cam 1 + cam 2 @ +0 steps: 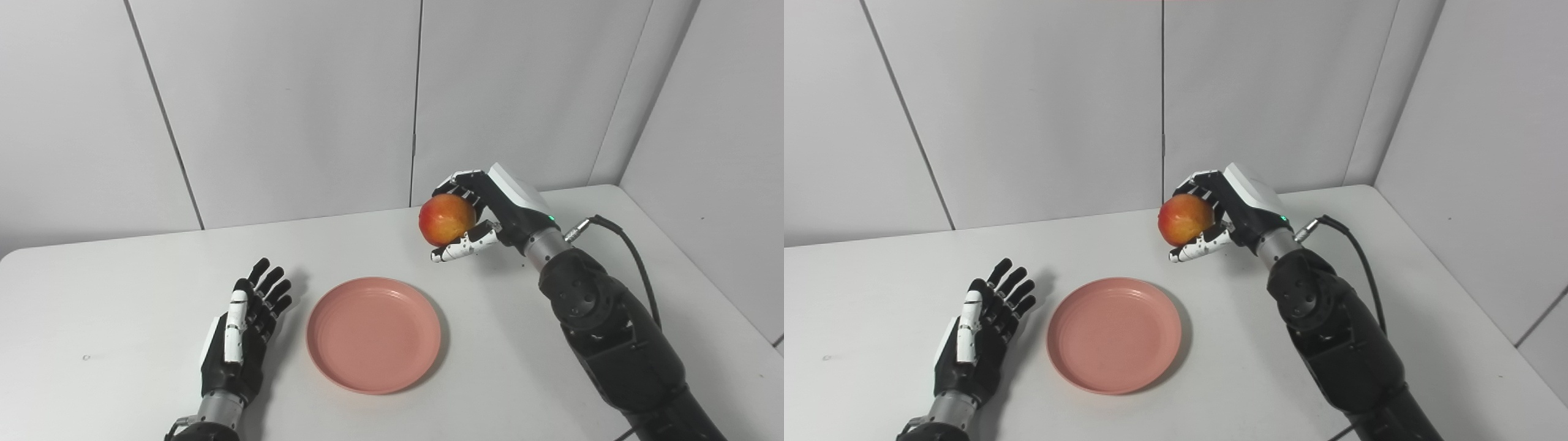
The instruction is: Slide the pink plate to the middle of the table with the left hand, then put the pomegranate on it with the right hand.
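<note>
The pink plate [373, 334] lies flat and empty near the middle of the white table [110, 288]. My right hand [484, 214] is shut on the red-and-yellow pomegranate [446, 219] and holds it in the air, above the table behind and to the right of the plate. My left hand [245, 324] rests open on the table just left of the plate, fingers straight and apart, not touching it. The same scene shows in the right eye view, with the plate [1115, 335], the pomegranate [1185, 220], my right hand [1231, 211] and my left hand [980, 331].
Grey wall panels [294, 104] stand close behind the table and along its right side [710, 135]. A black cable [631, 257] loops off my right wrist. The table's right edge [704, 269] runs near the right forearm.
</note>
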`<act>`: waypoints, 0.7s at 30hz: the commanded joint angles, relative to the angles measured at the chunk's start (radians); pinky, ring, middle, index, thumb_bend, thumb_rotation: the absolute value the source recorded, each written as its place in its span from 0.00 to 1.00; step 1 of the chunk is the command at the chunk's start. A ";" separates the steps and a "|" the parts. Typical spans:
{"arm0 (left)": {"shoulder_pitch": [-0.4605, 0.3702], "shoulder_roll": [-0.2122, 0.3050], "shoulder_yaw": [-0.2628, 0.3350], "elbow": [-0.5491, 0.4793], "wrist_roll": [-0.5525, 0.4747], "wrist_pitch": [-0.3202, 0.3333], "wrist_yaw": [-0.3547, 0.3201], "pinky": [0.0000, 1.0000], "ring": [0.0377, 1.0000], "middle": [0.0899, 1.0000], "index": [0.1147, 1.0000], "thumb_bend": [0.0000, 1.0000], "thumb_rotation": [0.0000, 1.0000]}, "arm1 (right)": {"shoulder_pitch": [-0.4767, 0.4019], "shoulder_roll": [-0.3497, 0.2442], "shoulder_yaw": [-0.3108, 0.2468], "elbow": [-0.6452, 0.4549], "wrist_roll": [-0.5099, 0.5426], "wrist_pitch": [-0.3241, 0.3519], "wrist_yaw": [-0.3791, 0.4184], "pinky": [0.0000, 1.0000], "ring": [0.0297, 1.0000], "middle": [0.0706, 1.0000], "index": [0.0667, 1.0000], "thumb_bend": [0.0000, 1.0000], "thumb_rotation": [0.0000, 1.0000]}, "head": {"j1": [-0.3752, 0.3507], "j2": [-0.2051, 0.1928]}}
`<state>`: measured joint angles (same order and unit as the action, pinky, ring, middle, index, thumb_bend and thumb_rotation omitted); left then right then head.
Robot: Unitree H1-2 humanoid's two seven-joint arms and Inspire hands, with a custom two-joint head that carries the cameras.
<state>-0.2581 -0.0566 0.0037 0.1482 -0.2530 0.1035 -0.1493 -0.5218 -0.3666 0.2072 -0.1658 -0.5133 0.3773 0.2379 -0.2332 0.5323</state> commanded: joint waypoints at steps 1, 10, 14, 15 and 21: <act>0.024 -0.013 -0.011 -0.004 0.017 0.042 0.019 0.91 0.89 0.91 0.90 0.43 1.00 | -0.057 0.004 -0.004 -0.040 -0.003 -0.040 -0.006 0.42 0.47 0.50 0.45 0.52 0.13 | 0.018 0.005; 0.029 -0.038 -0.024 -0.018 0.038 0.047 0.044 0.90 0.89 0.90 0.89 0.43 1.00 | -0.048 0.073 0.055 -0.036 -0.034 -0.070 -0.024 0.43 0.47 0.49 0.45 0.52 0.13 | 0.081 0.018; 0.028 -0.048 -0.028 -0.019 0.048 0.047 0.055 0.89 0.88 0.90 0.88 0.43 1.00 | -0.038 0.108 0.073 -0.019 -0.027 -0.105 -0.036 0.44 0.47 0.48 0.45 0.52 0.13 | 0.108 0.024; 0.027 -0.051 -0.029 -0.019 0.051 0.048 0.059 0.89 0.88 0.90 0.88 0.43 1.00 | -0.034 0.118 0.077 -0.013 -0.027 -0.114 -0.038 0.44 0.46 0.48 0.45 0.52 0.13 | 0.112 0.025; 0.023 -0.059 -0.036 -0.019 0.061 0.045 0.068 0.88 0.89 0.90 0.89 0.43 1.00 | -0.018 0.158 0.102 0.007 -0.038 -0.134 -0.038 0.37 0.40 0.44 0.45 0.52 0.13 | 0.145 0.036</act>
<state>-0.2423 -0.1051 -0.0289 0.1205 -0.2021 0.1208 -0.0939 -0.5201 -0.2187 0.3095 -0.1469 -0.5451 0.2949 0.2262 -0.0890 0.5676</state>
